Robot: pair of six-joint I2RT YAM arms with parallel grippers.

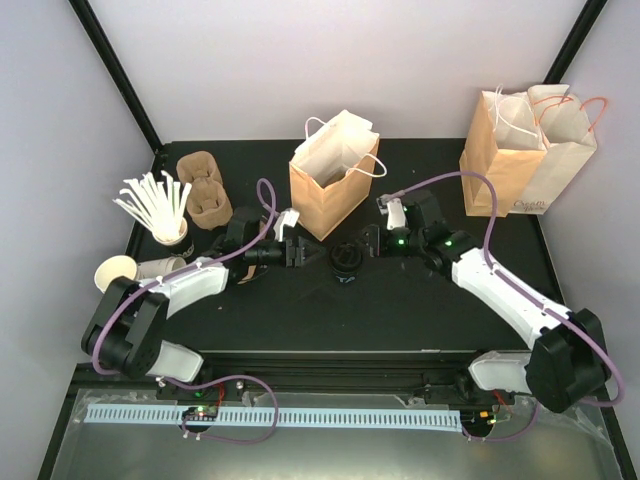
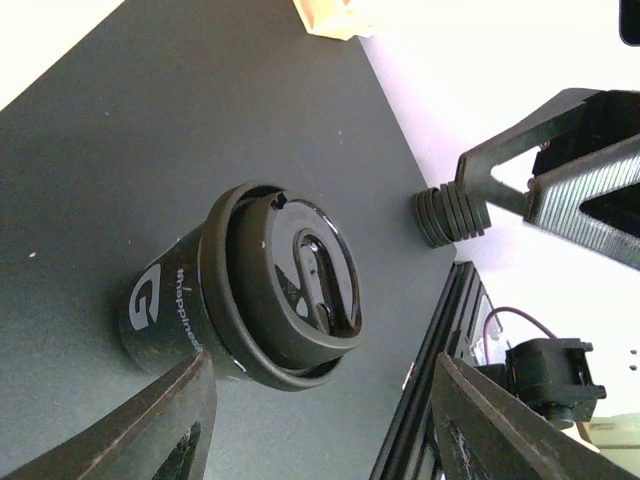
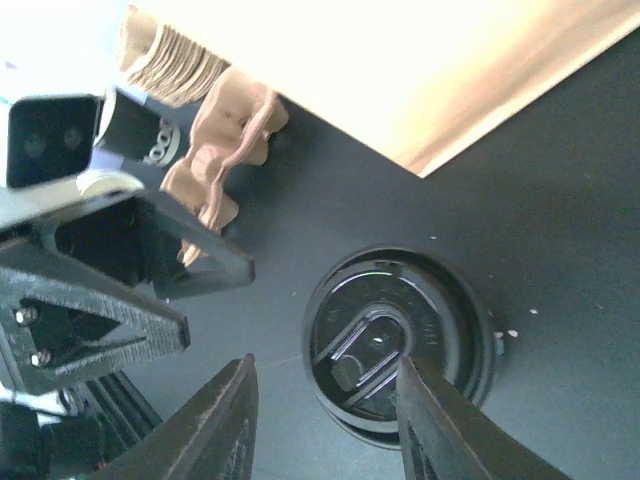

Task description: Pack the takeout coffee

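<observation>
So the coffee cup (image 1: 343,258) is standing upright on the black tabletop (image 1: 400,310), lid on, pretty much dead centre and just in front of the open brown paper bag (image 1: 330,185). From above it's basically a black disc.

Both arms are reaching in at it from either side. The left pincer (image 1: 300,250) is spread wide with nothing in it. In its wrist view the cup (image 2: 250,300) sits just ahead of the two fingers (image 2: 150,430), and I see no contact. The right pincer (image 1: 368,240) is spread too, also holding nothing. Its own camera looks down on the lid (image 3: 395,340), with one finger (image 3: 450,430) overlapping the rim in the picture, but the left wrist view shows a gap there.

Off to the left are the brown cup carriers (image 1: 203,185), well apart from the cup.
</observation>
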